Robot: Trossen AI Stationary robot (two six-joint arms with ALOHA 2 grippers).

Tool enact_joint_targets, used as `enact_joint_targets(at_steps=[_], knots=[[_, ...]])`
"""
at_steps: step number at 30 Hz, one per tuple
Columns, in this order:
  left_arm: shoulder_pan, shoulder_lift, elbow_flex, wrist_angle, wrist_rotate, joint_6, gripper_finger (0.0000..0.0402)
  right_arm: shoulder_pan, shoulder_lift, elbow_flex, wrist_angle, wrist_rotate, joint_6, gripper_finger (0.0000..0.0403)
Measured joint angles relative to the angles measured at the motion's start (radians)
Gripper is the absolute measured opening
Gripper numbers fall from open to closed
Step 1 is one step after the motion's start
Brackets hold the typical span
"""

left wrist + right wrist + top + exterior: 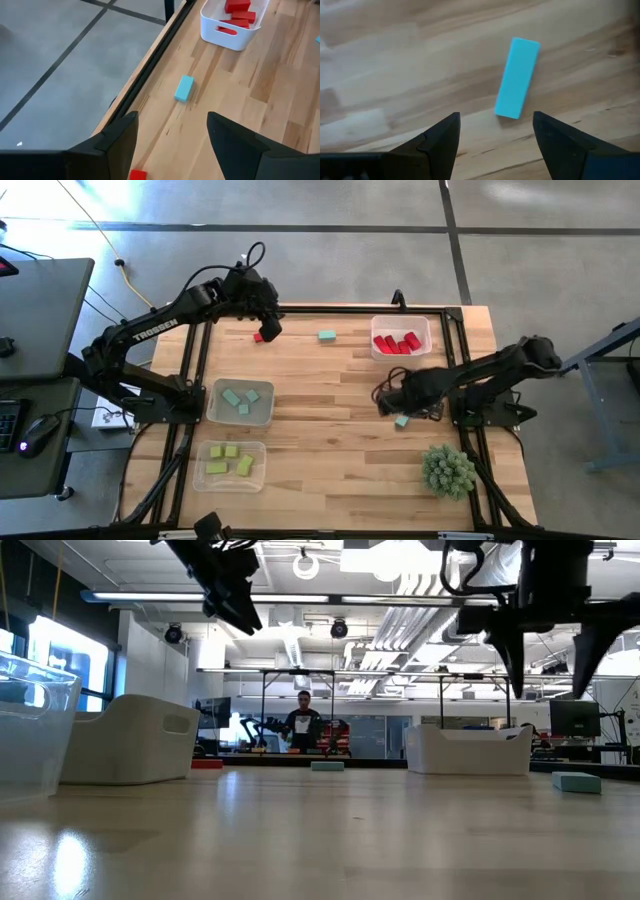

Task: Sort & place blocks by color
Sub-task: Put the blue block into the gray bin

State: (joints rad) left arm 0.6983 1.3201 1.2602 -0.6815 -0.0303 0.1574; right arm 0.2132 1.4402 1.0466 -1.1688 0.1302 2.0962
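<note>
Only "TROSSEN" along left arm (150, 330)

Between the parted fingers of the left gripper (172, 145) lies a red block (137, 175), with a teal bar (184, 88) ahead and a white tray (227, 35) of red blocks (239, 12) farther beyond.

Three trays (401, 328) sit on the wooden table (330, 450), a spiky plant ball (447, 470) at one corner, a person (303, 726) standing far behind.
</note>
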Motion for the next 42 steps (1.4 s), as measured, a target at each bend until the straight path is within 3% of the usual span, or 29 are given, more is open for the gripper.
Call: enact_joint_targets(at_steps=[11, 34, 42], knots=[[-0.002, 0.000, 0.000, 0.000, 0.001, 0.030, 0.0227, 0.066, 0.134, 0.000, -0.003, 0.018, 0.146, 0.0238], [-0.001, 0.001, 0.000, -0.002, 0.001, 0.030, 0.0227, 0.089, 0.382, 0.000, 0.028, 0.014, 0.182, 0.0238], [-0.002, 0.001, 0.000, -0.002, 0.001, 0.029, 0.0227, 0.089, 0.446, 0.003, 0.091, 0.020, 0.181, 0.0201]])
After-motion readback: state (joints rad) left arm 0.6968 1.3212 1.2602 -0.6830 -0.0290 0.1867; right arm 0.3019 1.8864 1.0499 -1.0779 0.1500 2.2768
